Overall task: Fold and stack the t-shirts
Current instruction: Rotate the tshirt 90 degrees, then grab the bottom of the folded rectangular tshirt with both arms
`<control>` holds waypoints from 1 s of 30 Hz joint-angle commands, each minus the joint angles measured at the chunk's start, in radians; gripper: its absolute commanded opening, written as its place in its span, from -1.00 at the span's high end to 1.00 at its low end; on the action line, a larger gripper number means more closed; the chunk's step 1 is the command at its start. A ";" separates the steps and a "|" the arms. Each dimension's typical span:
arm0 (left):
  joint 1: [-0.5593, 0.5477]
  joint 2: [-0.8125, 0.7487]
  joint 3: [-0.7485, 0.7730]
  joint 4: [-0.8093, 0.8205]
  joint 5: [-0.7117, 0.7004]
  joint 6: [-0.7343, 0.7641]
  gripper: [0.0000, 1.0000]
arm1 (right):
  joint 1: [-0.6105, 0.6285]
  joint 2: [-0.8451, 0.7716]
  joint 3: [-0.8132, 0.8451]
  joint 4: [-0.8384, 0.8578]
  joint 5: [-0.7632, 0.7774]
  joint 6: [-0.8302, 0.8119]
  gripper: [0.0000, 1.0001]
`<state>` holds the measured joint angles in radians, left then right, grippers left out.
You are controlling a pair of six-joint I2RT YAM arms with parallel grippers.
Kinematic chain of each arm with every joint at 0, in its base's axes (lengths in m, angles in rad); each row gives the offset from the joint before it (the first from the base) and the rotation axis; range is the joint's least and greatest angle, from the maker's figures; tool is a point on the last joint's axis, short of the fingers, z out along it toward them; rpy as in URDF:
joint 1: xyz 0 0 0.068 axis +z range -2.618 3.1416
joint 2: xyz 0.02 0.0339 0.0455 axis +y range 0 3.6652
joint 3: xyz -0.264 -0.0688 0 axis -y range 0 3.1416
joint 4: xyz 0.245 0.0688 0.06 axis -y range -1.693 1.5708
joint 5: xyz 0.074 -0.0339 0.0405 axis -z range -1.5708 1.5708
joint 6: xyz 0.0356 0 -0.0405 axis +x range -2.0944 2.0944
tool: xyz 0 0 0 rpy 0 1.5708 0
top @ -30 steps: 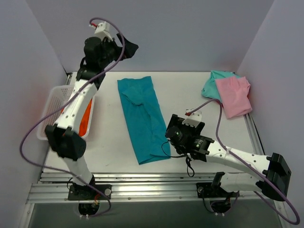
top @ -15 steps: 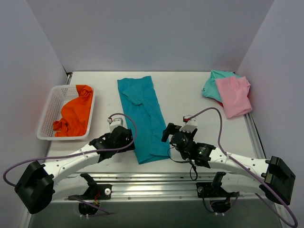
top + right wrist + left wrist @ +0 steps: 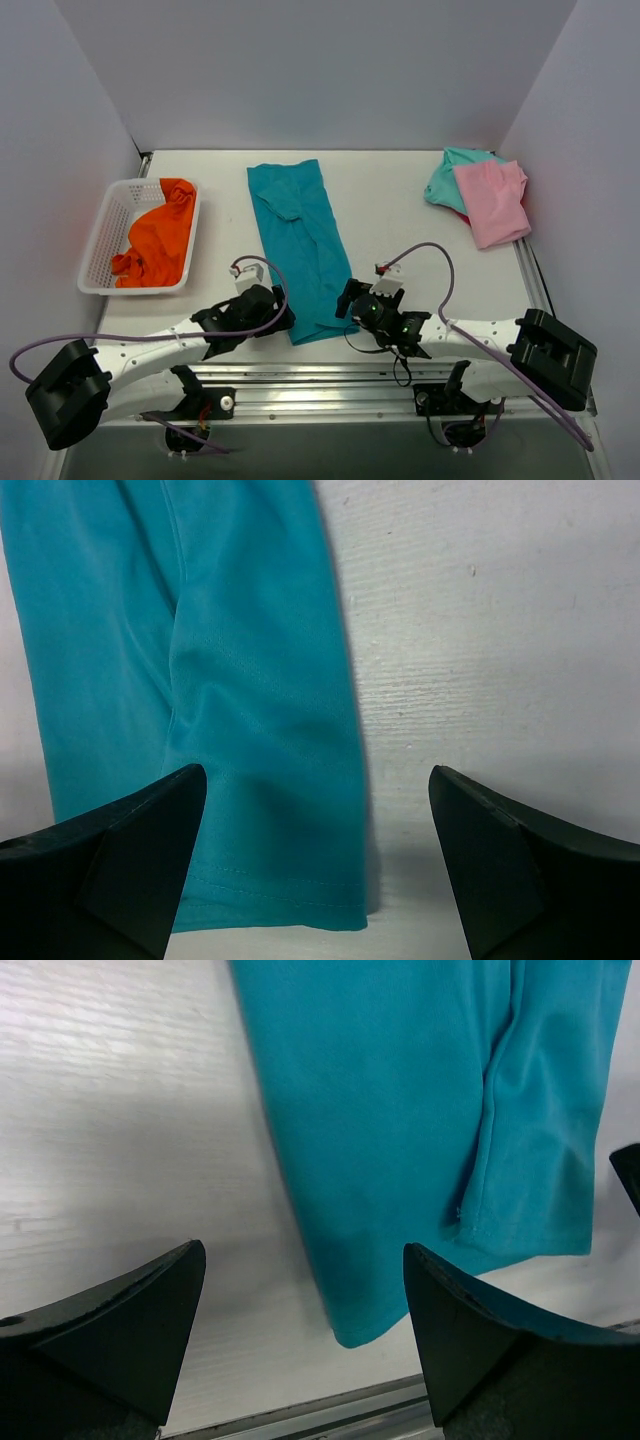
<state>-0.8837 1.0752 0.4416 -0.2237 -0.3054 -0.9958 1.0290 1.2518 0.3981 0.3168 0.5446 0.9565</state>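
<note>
Cloth of the teal-blue t-shirt [image 3: 300, 235] is laid as a long narrow strip in the middle of the counter [image 3: 400, 200]. Its long axis runs from the far side toward the arms, and the near end is slanted a little to the right. The near hem is seen flat in both wrist views, close to the counter's near edge.

That hem is flanked by the left hand [image 3: 284, 319] just beside its left corner and the right hand [image 3: 345, 299] just beside its right corner. Both hands are spread wide with nothing held, and no contact with the cloth can be made out. In each wrist view the hem corner on that side lies ahead, between the open fingers. Neither arm is judged nearer than the other, since each is matched to its own corner. The coming move is judged to be a pinch of both corners, carried along the long axis toward the far end.

Well apart at the far right, a pink t-shirt [image 3: 492, 203] is lying over a mint-green one [image 3: 448, 178]. At the left, an orange t-shirt [image 3: 150, 240] is heaped in a white basket [image 3: 97, 245].
</note>
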 commanded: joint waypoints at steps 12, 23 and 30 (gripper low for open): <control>-0.103 0.126 -0.003 0.182 0.023 -0.096 -0.64 | 0.086 0.070 -0.028 0.050 0.040 0.111 -0.75; -0.121 0.195 0.011 0.243 0.045 -0.096 -0.09 | 0.132 0.044 -0.087 0.070 0.055 0.176 0.00; -0.136 0.262 0.003 0.293 0.022 -0.116 0.95 | 0.134 -0.003 -0.100 0.025 0.081 0.183 0.66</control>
<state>-1.0073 1.3193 0.4469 0.0463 -0.2741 -1.0973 1.1538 1.2869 0.3031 0.3874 0.5800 1.1175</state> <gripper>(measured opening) 0.049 0.190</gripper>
